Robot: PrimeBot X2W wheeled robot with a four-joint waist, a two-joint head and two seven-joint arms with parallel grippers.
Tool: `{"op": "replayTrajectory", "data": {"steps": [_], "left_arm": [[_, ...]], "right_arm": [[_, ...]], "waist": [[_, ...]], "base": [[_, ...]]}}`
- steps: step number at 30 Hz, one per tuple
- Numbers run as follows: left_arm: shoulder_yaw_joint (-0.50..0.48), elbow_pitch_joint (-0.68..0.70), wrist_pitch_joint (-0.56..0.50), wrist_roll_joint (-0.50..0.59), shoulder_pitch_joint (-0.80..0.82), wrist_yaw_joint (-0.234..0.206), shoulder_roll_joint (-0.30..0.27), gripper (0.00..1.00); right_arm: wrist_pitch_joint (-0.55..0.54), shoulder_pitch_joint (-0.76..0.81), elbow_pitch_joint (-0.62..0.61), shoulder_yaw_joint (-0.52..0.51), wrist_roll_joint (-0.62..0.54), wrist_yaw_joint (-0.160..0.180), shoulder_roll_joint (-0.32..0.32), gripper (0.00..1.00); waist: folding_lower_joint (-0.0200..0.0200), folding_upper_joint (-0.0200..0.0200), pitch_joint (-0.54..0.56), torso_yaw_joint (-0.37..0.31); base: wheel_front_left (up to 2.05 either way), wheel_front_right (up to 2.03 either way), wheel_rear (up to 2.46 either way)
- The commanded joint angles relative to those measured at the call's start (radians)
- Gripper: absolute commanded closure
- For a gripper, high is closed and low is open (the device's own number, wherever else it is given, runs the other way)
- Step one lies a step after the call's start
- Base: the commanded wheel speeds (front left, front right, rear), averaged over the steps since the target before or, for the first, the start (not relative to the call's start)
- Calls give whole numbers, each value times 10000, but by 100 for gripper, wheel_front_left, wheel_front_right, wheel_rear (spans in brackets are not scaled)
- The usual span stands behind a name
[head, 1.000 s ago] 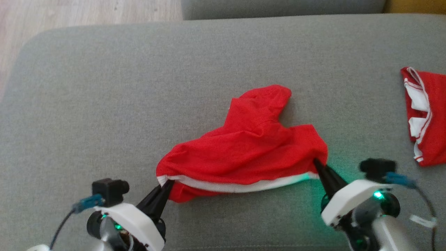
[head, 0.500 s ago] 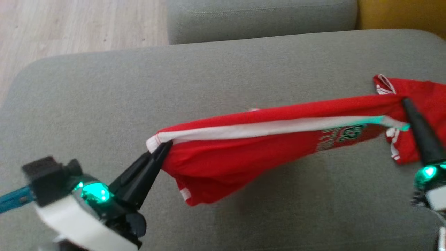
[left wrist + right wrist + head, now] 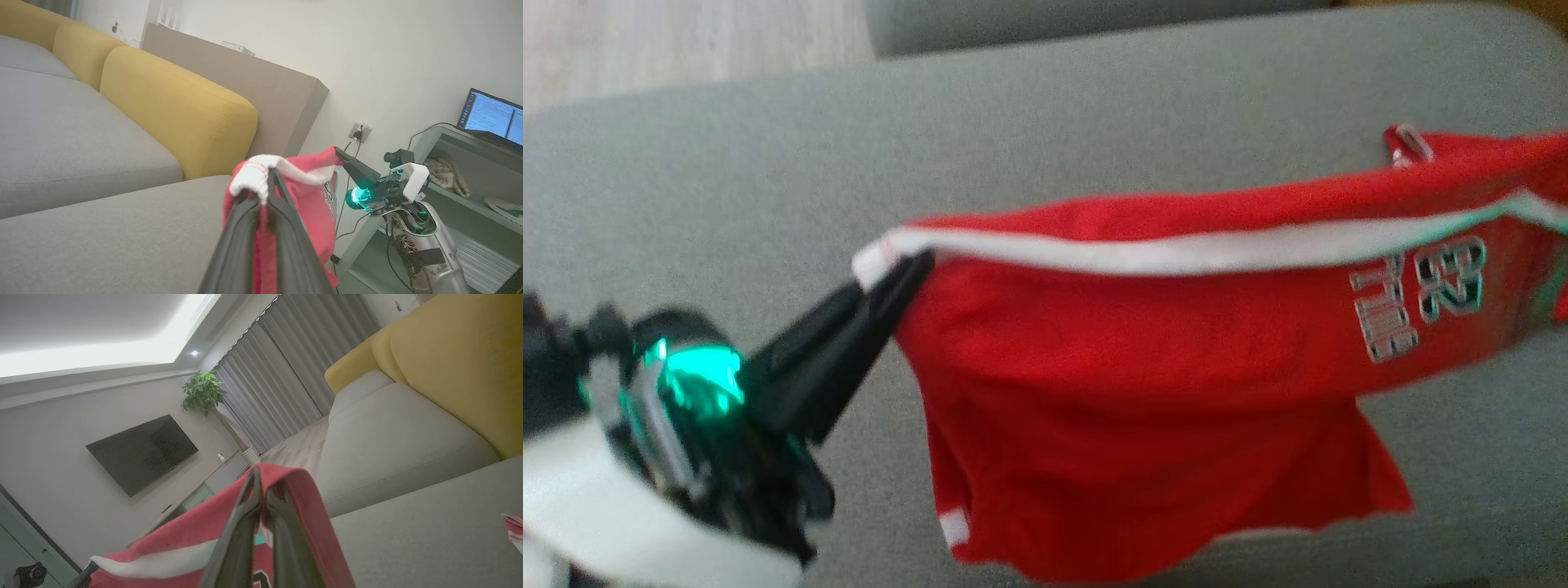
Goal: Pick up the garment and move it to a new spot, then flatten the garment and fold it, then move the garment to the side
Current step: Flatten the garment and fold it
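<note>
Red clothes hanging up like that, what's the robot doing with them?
The robot is holding a red garment stretched out between its two arms. The left tool is shut on one end of the white band, and the right tool is shut on the other end. The garment hangs lifted above the grey couch cushion. It is not yet laid flat or folded.

Home living room; sofa (image 3: 81, 122), wall television (image 3: 143, 453) (potted plant (image 3: 204, 390)).
</note>
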State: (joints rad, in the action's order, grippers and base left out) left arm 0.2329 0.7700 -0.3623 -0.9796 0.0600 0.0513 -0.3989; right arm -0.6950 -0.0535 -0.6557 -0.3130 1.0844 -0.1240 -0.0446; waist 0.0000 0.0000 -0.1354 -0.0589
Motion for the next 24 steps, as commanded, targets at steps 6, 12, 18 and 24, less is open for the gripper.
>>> {"op": "replayTrajectory", "data": {"steps": [6,12,18,24], "left_arm": [[-347,-2044,-609,-14,4003,67,-51,100],[230,-6294,-311,1689,8618,-519,997,100],[1379,-10845,1239,4143,12586,-715,1997,100],[1867,-13917,3364,5183,13841,-655,2546,100]], "right_arm": [[-867,-3816,1627,633,-2114,-67,-66,100],[-307,-8263,4372,989,-4763,-67,-98,100],[1939,-11822,7663,1164,-6984,-67,-115,100],[3810,-13029,10578,1410,-7576,-67,-65,100]], "waist": [[0,0,-1971,498],[0,0,-3125,1088],[0,0,-3942,1360],[0,0,-4370,1113]], "base": [[0,0,0],[0,0,0],[0,0,0],[0,0,0]]}}
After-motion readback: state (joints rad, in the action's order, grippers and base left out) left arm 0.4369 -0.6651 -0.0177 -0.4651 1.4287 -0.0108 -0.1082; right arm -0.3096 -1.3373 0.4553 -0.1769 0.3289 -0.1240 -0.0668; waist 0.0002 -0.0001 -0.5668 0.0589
